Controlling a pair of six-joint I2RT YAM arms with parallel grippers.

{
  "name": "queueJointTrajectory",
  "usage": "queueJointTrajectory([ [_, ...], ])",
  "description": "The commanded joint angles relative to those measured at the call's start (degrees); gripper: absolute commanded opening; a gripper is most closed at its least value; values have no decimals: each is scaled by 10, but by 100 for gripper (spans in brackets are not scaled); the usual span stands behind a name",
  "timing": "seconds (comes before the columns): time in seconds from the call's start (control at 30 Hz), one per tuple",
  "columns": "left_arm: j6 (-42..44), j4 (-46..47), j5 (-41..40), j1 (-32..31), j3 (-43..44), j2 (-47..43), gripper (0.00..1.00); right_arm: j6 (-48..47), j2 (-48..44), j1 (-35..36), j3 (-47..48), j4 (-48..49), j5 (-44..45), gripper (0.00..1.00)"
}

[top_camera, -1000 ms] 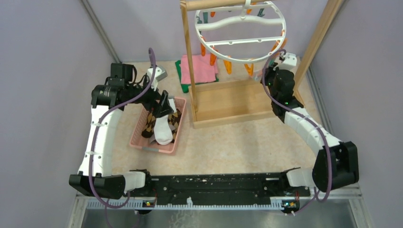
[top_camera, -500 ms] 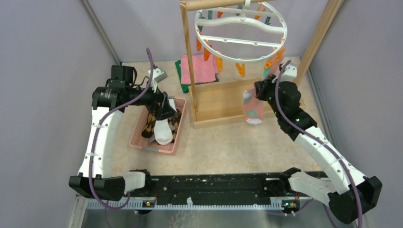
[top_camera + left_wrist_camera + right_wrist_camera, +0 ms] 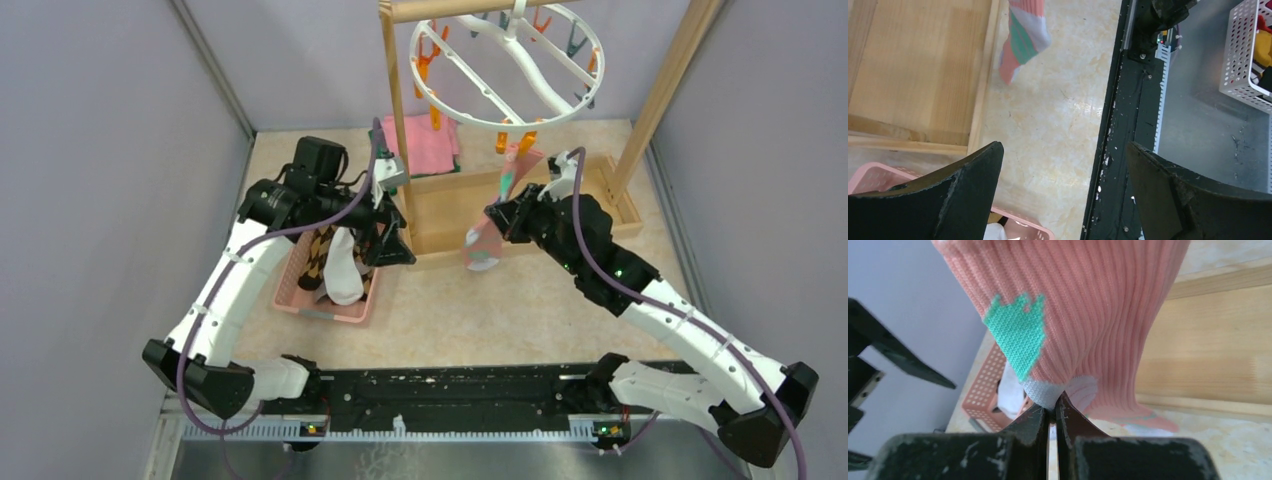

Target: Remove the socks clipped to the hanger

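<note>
The white ring hanger (image 3: 507, 65) hangs from the wooden rack's top bar, with orange and teal clips (image 3: 430, 62) under its rim. A salmon-pink sock (image 3: 484, 245) with green and grey patches stretches down from an orange clip; I cannot tell if it is still clipped. My right gripper (image 3: 497, 218) is shut on this sock (image 3: 1088, 315), pinching its grey patch at the fingertips (image 3: 1053, 410). My left gripper (image 3: 392, 250) is open and empty (image 3: 1064, 147), just right of the pink basket (image 3: 300, 300). An argyle sock (image 3: 320, 255) and a white sock (image 3: 343, 275) lie in that basket.
The wooden frame rack (image 3: 395, 120) with its tray base (image 3: 470, 200) stands at the back middle. Folded pink and green cloths (image 3: 432, 140) lie behind it. A black rail (image 3: 460, 385) runs along the near edge. A white perforated basket (image 3: 1248, 55) sits beyond it.
My right gripper came away from the hanger's right side, leftward and nearer, drawing the pink sock with it. The ring has turned. My left arm swung right from over the basket.
</note>
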Motion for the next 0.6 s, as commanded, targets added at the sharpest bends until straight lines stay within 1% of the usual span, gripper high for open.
queueJointTrajectory([
  [0.0, -14, 80, -11, -21, 5, 22, 99, 36, 17, 22, 22, 72, -59, 0],
  [0.1, -35, 137, -10, -38, -4, 26, 99, 45, 29, 26, 24, 99, -75, 1],
  [0.17, -35, 158, -21, -58, -7, 34, 99, 54, 35, 26, 26, 121, -83, 2],
  [0.27, -33, 166, -37, -76, 0, 55, 99, 67, 46, 29, 27, 149, -95, 4],
  [0.43, -35, 189, -51, -87, -14, 70, 99, 76, 69, 36, 45, 152, -107, 6],
  [0.57, -44, 202, -39, -91, -36, 75, 99, 80, 74, 39, 48, 157, -103, 8],
])
